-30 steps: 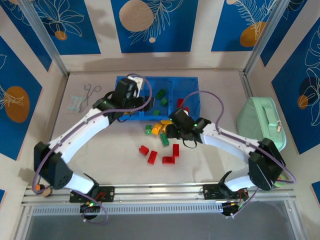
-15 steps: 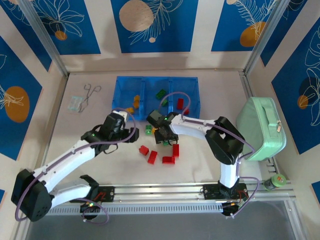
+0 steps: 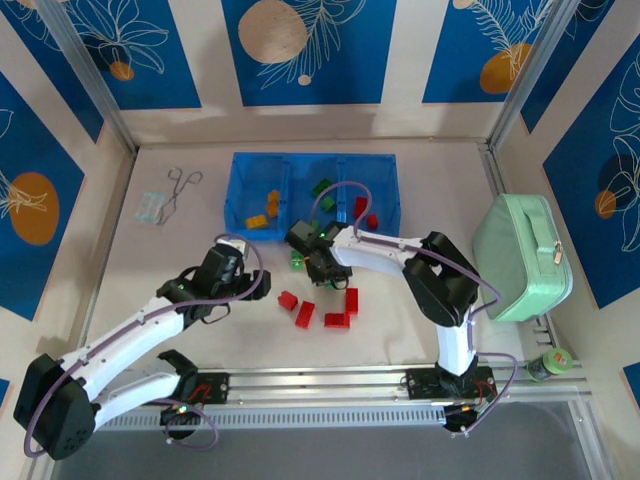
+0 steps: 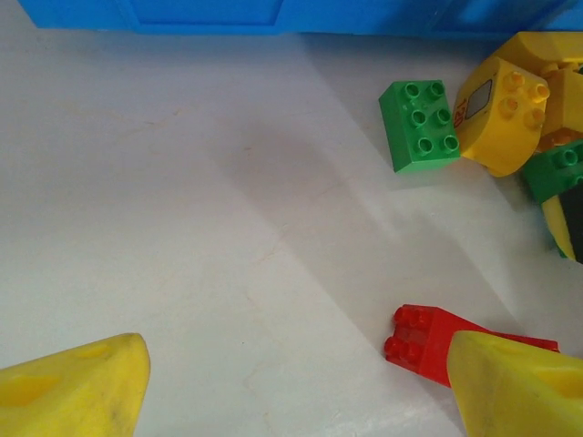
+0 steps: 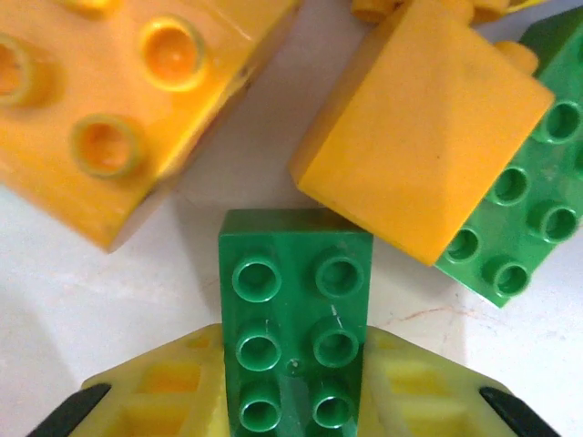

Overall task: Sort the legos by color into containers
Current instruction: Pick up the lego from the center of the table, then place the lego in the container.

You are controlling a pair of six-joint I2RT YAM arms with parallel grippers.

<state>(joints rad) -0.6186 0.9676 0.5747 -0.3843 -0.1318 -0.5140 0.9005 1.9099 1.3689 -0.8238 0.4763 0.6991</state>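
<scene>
The legos lie in a loose pile in front of the blue tray of containers [image 3: 240, 165]. My right gripper [image 3: 322, 270] is down in the pile, its yellow jaws [image 5: 296, 387] shut on the sides of a green brick [image 5: 296, 314]. Around it lie two yellow-orange bricks [image 5: 118, 91] [image 5: 419, 127] and another green brick [image 5: 519, 218]. My left gripper [image 3: 262, 287] hovers open over bare table [image 4: 296, 391], with a red brick [image 4: 424, 341] partly behind its right finger [image 4: 515, 387]. A green brick [image 4: 419, 125] and a yellow one [image 4: 501, 114] lie farther off.
Several red bricks [image 3: 336, 320] lie loose nearer the arm bases. The tray holds yellow bricks [image 3: 262, 212] on the left, green [image 3: 322, 190] in the middle, red [image 3: 362, 210] on the right. A mint-green case [image 3: 523, 250] stands at the right; forceps [image 3: 180, 188] lie at the far left.
My left arm has pulled back from the tray to the near left of the pile. My right gripper has moved left into the pile and closed on the green brick.
</scene>
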